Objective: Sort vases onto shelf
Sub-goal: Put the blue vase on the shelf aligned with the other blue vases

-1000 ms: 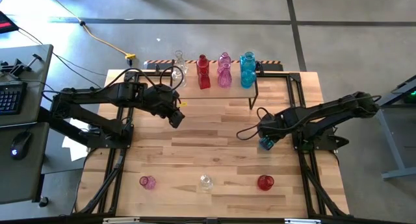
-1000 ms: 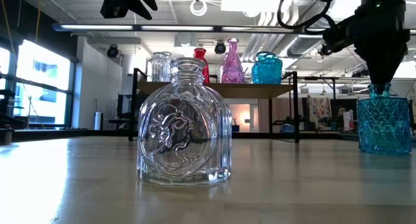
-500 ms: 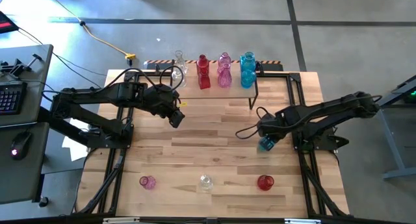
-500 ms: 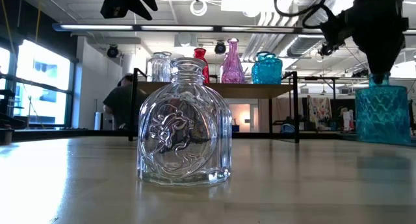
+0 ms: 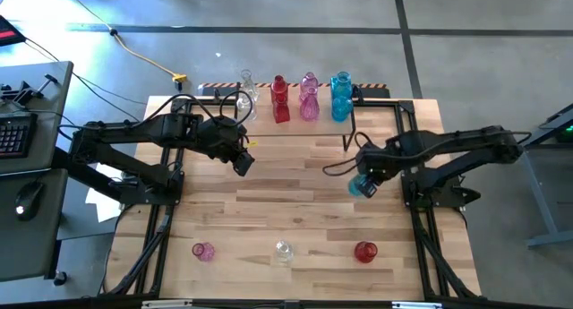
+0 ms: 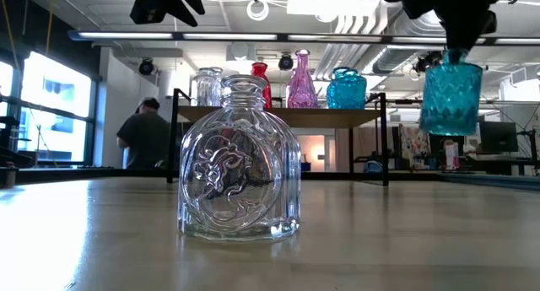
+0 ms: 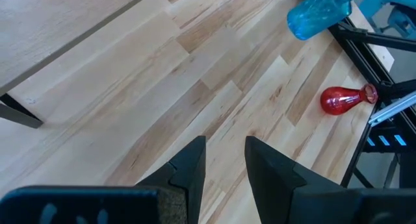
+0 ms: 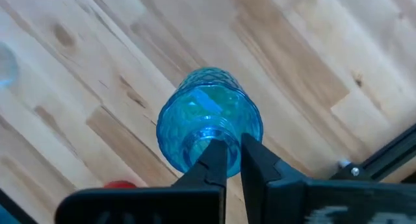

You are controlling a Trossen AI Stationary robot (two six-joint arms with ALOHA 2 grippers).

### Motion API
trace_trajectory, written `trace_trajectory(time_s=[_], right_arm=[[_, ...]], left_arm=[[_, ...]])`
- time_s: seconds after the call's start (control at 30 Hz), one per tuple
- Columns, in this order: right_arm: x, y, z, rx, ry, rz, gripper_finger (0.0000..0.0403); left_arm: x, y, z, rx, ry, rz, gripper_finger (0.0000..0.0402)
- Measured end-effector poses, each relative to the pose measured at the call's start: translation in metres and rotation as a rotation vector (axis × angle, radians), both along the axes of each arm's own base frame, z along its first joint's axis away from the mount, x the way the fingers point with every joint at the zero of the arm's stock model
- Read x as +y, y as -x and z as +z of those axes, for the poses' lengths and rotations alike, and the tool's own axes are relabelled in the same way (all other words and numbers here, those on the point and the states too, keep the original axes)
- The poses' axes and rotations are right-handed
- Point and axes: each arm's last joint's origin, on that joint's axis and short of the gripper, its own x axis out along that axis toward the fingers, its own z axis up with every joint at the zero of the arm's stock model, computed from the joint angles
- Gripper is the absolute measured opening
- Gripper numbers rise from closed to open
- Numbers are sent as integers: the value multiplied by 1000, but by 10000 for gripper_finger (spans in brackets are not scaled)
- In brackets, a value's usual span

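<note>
My right gripper (image 5: 367, 170) is shut on a blue vase (image 5: 363, 185), which hangs in the air over the table's right half (image 6: 451, 97). The shelf (image 5: 269, 128) stands at the far edge, with clear, red, pink and blue vases (image 5: 309, 98) upright on it. Near the front edge there are a pink vase (image 5: 203, 251), an upright clear vase (image 6: 239, 169) and a red vase (image 7: 344, 99) standing upright. My left gripper (image 7: 225, 152) hovers over the table's left half, open a little, with nothing between its fingers. My right gripper holds the blue vase by the rim of its mouth (image 8: 229, 134), one finger inside the mouth and one outside, as far as the wrist view shows. The fingers come from above, pointing down. The vase hangs upright below them, clear of the table.
Bare wooden slats lie between the shelf and the front row of vases. Black frame rails (image 5: 421, 228) run along both sides of the table. A desk with a keyboard (image 5: 13, 134) stands to the left. A person (image 6: 145, 139) stands in the room behind.
My right gripper has gone up, and a little toward the far edge, with the blue vase. The vase stood on the table a second ago and now hangs clear of it, still upright.
</note>
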Motion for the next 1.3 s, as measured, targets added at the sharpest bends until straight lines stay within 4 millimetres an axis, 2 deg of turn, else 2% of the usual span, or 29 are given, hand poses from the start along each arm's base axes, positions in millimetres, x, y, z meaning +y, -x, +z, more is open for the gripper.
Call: trace_trajectory(time_s=[0.43,0.67,0.93,1.3], right_arm=[[-33,-2,69,-214,112,16,0],[-57,-12,93,-211,189,42,0],[-84,-33,104,-146,239,96,0],[-113,-51,100,-60,253,142,0]], left_arm=[[0,0,0,0,0,1,99],[0,0,0,-2,16,19,99],[-2,0,0,-2,24,20,99],[-12,0,0,-3,39,-4,99]])
